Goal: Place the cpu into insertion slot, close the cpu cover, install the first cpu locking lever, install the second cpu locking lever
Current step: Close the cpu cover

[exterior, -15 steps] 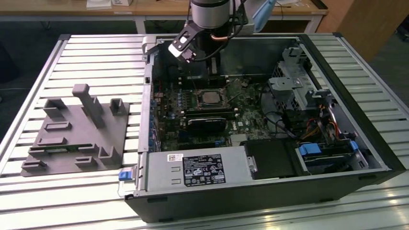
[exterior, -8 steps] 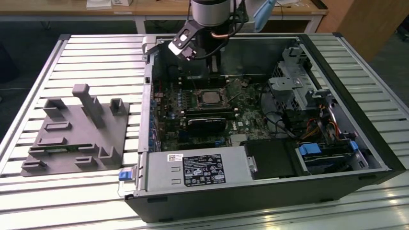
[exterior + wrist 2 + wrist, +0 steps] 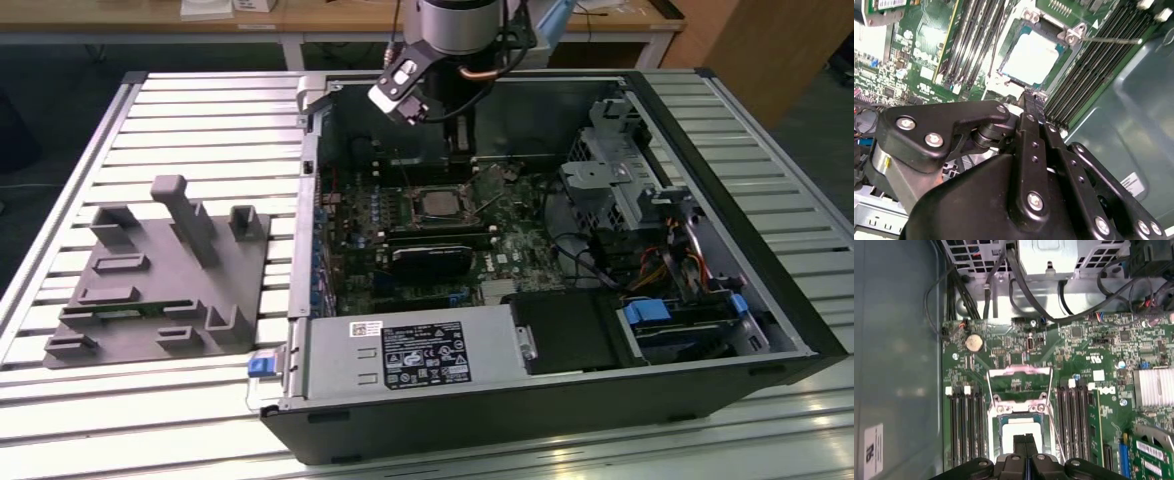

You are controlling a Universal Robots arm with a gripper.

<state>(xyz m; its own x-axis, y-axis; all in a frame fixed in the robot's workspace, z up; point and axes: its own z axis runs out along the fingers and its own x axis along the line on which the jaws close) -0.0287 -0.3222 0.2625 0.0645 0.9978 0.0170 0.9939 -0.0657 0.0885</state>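
Nearest the lens in both wrist views is the black two-fingered metal pincer (image 3: 1035, 100) (image 3: 1025, 440). Its fingers are pressed together with barely a hairline between them, and they hold nothing. Straight ahead of its tips, close by, lies the flat square cpu with the pale silver-beige face (image 3: 1031, 60) (image 3: 1021, 426). It is seated in the small dark square insertion slot (image 3: 1002, 432) on the green circuit board (image 3: 1104, 360); being square, the chip has no long axis to speak of.

Going from the exterior view's left, a grey moulded fixture block (image 3: 160, 270) sits well apart from the pincer on the slatted metal table (image 3: 200, 110). Next comes the open black computer case (image 3: 561, 410), where the pincer (image 3: 458, 140) hangs above and near the cpu (image 3: 438, 203).

The first wrist view shows the silvery square-windowed cpu cover (image 3: 1019, 370) beyond the chip, apparently swung back open, with board visible through its window. The second wrist view shows a thin wire locking lever (image 3: 1109, 40) jutting from the slot's corner across the long black memory slots (image 3: 1094, 65).
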